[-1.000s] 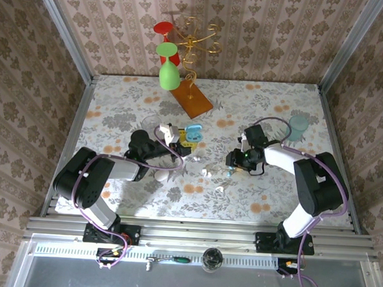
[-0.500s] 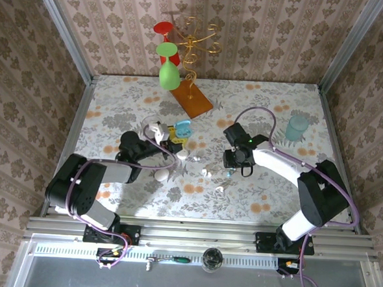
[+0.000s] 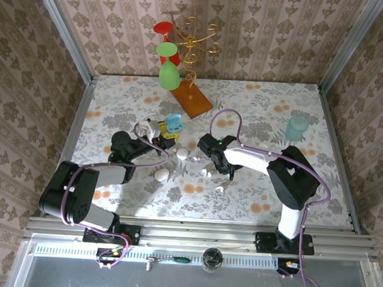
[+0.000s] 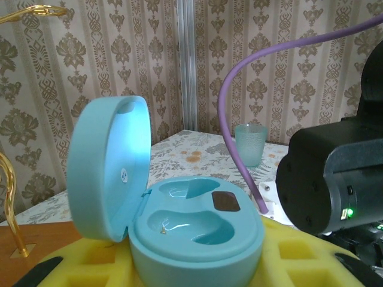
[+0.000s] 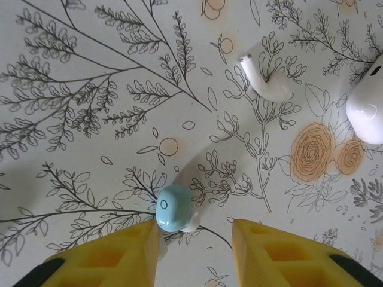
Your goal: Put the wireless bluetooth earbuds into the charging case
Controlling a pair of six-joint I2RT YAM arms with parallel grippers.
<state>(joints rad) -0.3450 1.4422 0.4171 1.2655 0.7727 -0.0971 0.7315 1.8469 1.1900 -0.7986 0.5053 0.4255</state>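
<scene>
- One bench with a floral cover carries everything, and patterned walls stand round it.
- Two arms work over it. The left arm angles in toward the middle, and the right arm bends far across to the centre.
- One gold wire stand rises from a wooden base at the far side, with a green glass and a red glass on it.
- One pale blue tumbler stands upright toward the far right, well apart from the rest.
- The left claw is closed on the charging case, with yellow fingers on either side of its base. The case is pale blue, its lid is hinged up, and its two moulded wells face upward.
- A white pebble-shaped case lies on the bench near the left arm.
- The right claw slants down at the bench with its yellow fingers parted and nothing clamped between them.
- One pale blue earbud lies on the bench at the mouth of that gap, right by one fingertip. Whether it touches the fingertip I cannot tell.
- One white earbud lies farther out on the cover, apart from the blue one.
- A few small white pieces are scattered near the middle of the bench.
</scene>
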